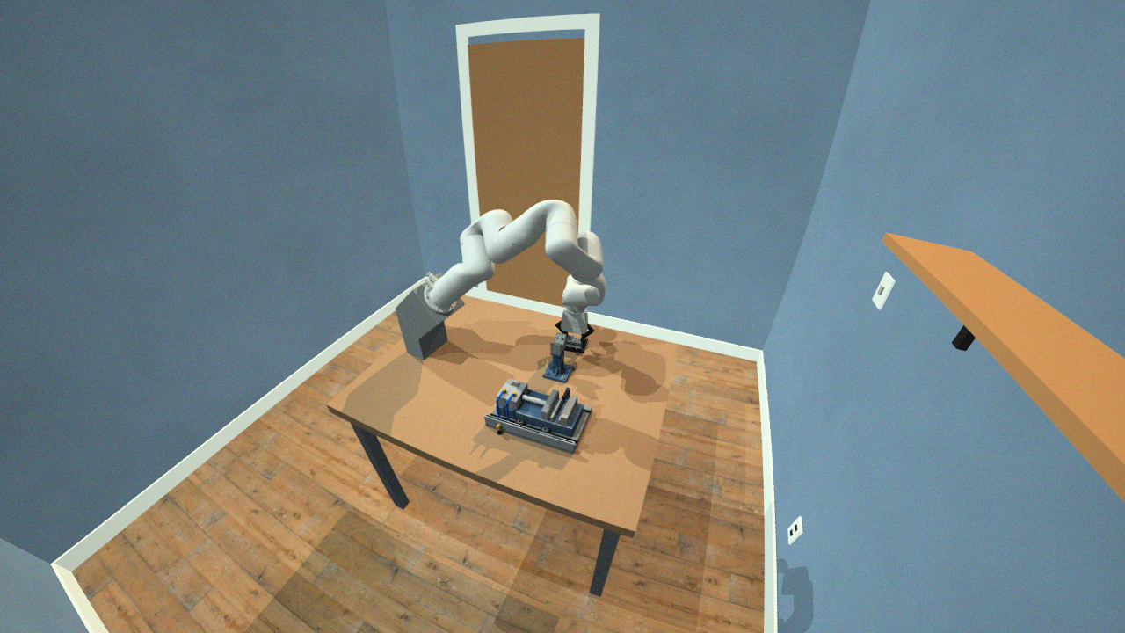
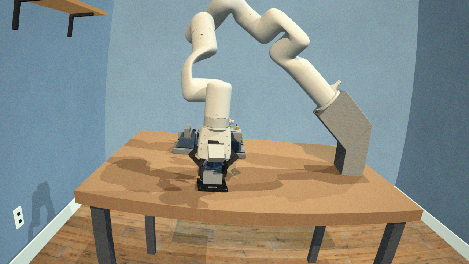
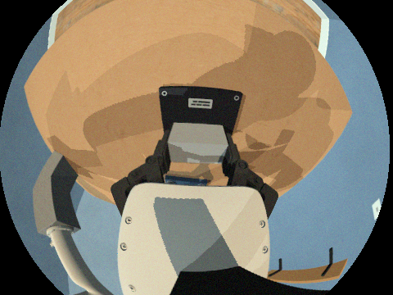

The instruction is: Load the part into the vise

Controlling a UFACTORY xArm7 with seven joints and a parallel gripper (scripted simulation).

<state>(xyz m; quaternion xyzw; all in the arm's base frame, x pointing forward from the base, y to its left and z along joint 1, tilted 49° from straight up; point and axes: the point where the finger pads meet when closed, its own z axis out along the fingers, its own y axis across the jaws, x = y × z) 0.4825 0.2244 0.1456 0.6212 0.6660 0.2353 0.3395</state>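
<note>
— So where is the block point(image 3: 196, 143)?
— On the black plate point(image 2: 212, 188) near the table's point(image 2: 295, 210) front edge, as the exterior view shows it. The gripper point(image 3: 196, 154) has its fingers clamped on the block's two sides.
— Lifted?
— Not that I can tell; it looks seated on the plate.
— And further back?
— The V-block point(image 1: 557, 363), then the vise point(image 1: 537, 414) toward the far edge, jaws apart, nothing between them.
— So what's left?
— Almost everything, I'd judge: lift, carry, perhaps turn the slot up, then seat it against the fixed jaw and stop.
</note>
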